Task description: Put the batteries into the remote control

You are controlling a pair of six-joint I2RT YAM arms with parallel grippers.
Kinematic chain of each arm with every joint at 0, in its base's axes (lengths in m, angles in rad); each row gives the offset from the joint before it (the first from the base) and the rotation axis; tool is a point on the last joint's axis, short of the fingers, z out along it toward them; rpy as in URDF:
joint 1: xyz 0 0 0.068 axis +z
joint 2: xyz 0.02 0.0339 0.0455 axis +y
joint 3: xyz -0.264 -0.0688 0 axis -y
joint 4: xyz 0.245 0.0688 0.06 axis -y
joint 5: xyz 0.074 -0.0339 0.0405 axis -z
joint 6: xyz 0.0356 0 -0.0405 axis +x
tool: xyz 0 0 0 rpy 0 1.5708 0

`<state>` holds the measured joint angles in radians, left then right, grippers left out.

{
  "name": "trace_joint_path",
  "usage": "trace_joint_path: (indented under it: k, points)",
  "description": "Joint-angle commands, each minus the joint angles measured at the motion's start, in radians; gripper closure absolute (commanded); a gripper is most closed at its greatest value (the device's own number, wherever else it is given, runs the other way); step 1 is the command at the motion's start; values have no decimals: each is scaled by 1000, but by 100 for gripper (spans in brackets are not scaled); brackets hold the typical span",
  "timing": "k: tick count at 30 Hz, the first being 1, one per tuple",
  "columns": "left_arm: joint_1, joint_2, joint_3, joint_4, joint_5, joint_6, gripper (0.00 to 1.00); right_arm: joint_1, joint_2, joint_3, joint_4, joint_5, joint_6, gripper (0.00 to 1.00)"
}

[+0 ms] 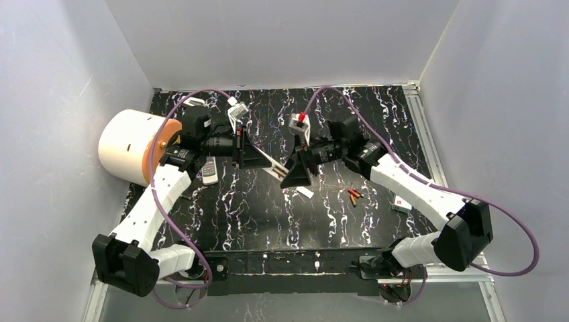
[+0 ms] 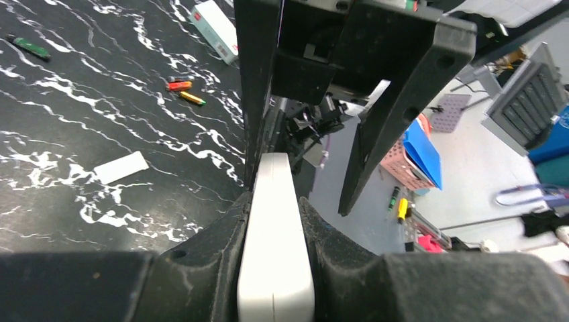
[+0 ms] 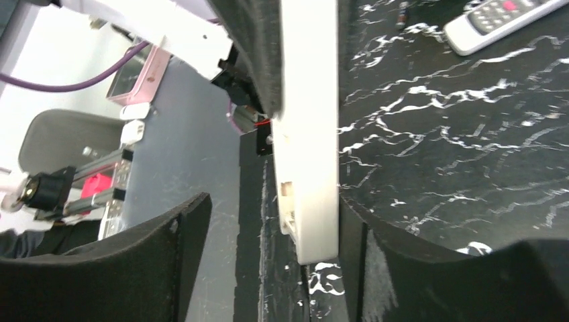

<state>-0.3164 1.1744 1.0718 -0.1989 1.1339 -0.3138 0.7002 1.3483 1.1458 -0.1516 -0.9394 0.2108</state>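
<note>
A white remote control (image 1: pixel 272 163) hangs above the table between my two grippers. My left gripper (image 1: pixel 251 155) is shut on one end of it; in the left wrist view the remote (image 2: pixel 275 248) is squeezed between both fingers of that gripper (image 2: pixel 275 201). My right gripper (image 1: pixel 295 174) is open around the other end. In the right wrist view the remote (image 3: pixel 308 134) lies against one finger, with a wide gap to the other, and an open slot shows on its side. The orange-red batteries (image 1: pixel 353 195) lie on the table to the right, also in the left wrist view (image 2: pixel 180 86).
A small white flat cover (image 1: pixel 305 192) lies below the grippers. A second grey remote (image 1: pixel 211 171) lies by the left arm, next to a big white and orange cylinder (image 1: pixel 131 146). A small white box (image 1: pixel 402 204) sits at the right.
</note>
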Motion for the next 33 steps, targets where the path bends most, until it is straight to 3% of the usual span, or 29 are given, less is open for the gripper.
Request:
trace_joint_path:
  k: [1,4,7,10,14,16,21,23,25,33]
  points:
    - [-2,-19,11,16,90,15,100,53,14,82,-46,-53,-39,32]
    - [-3,-22,20,15,119,14,100,62,44,100,-25,-85,-19,51]
    - [-2,-30,32,3,113,17,100,64,60,98,36,-110,38,77]
    - [-3,-55,43,15,52,-11,77,63,63,89,65,-60,59,94]
    - [-2,-101,38,89,-60,-97,32,62,32,2,255,14,170,97]
    - [-3,-127,43,92,-133,-116,26,63,9,-58,447,65,275,98]
    - [-3,-180,-27,324,-229,-353,27,62,3,-149,725,145,463,98]
    - [-2,-191,-30,349,-265,-387,39,62,6,-170,802,150,528,98]
    - [-2,-211,-35,357,-310,-403,44,61,1,-191,834,184,561,98]
    - [-3,-217,-77,480,-279,-504,46,59,16,-276,1134,265,775,98]
